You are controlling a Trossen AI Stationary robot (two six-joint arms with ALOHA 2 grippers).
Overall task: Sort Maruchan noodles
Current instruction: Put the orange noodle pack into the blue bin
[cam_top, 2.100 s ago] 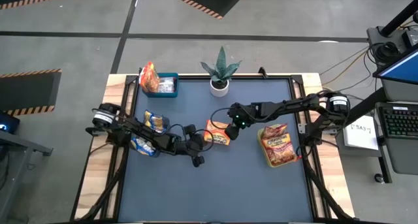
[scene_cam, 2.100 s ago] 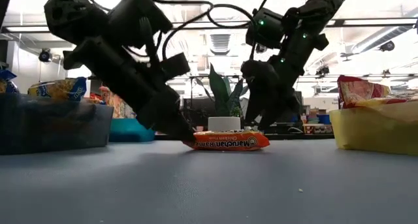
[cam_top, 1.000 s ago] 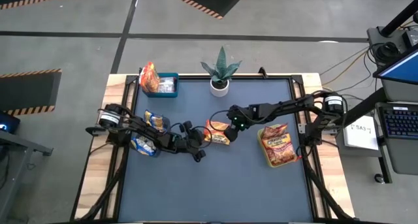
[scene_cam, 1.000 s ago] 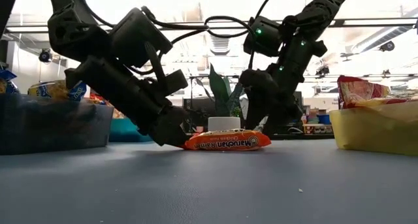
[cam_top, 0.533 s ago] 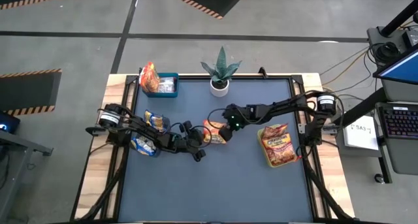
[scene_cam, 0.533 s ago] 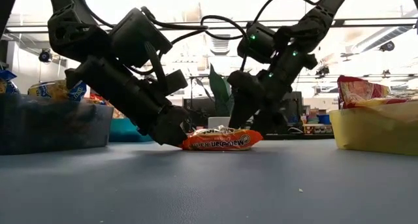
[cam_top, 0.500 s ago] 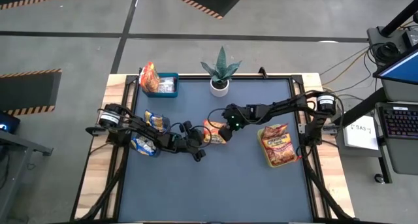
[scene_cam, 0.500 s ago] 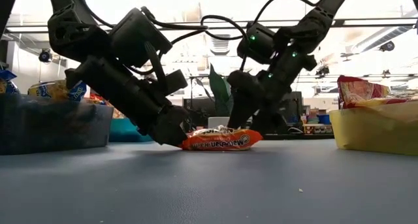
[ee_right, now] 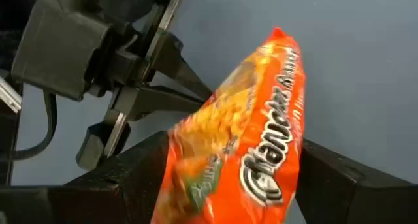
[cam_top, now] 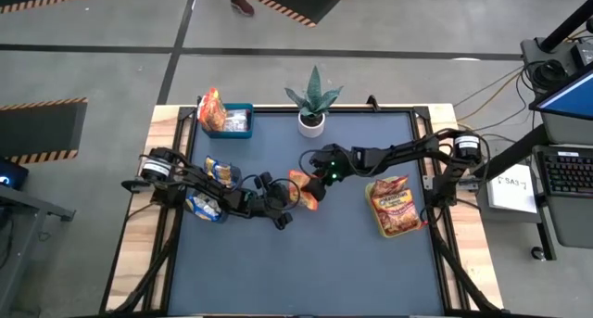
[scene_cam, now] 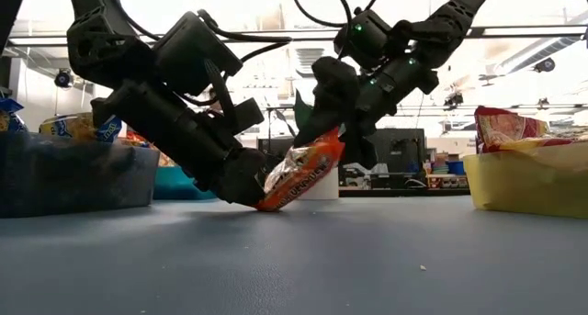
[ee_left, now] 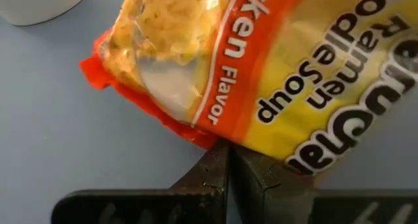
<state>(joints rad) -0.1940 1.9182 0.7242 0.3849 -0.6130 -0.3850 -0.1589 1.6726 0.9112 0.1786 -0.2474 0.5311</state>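
An orange Maruchan noodle packet (scene_cam: pixel 299 173) stands tilted near the table's middle, also seen in the high view (cam_top: pixel 303 189). Its lower end (scene_cam: pixel 268 203) rests on the table, and its upper end sits between the fingers of my right gripper (scene_cam: pixel 329 142), which is partly open around it. My left gripper (scene_cam: pixel 250 190) is shut and low on the table, with its tips at the packet's lower end. In the left wrist view the packet (ee_left: pixel 261 74) lies just past the shut fingertips (ee_left: pixel 228 160). My left gripper's shut fingertips (ee_left: pixel 228 160) meet the packet's lower edge (ee_left: pixel 209 138) at table height, slanting down from the table's left. Whether they reach under the edge is hidden by the packet. My right gripper pinches the packet's raised end (ee_right: pixel 281 172) between its two fingers (ee_right: pixel 326 175), one on each side. It comes slanting down from the table's right. The packet stands tilted, its left end on the table.
A yellow-green bin (cam_top: pixel 419 227) with orange packets stands at the right. A dark bin (scene_cam: pixel 73 177) with yellow-and-blue packets is at the left, and a blue bin (cam_top: pixel 246 109) at the far left. A potted plant (cam_top: pixel 312 105) stands at the far edge.
My right gripper has closed in on the flat-lying packet, taken hold of its right end and tipped upward. That end has risen off the table. The packet's left end has stayed down against my left gripper, so the packet now stands tilted.
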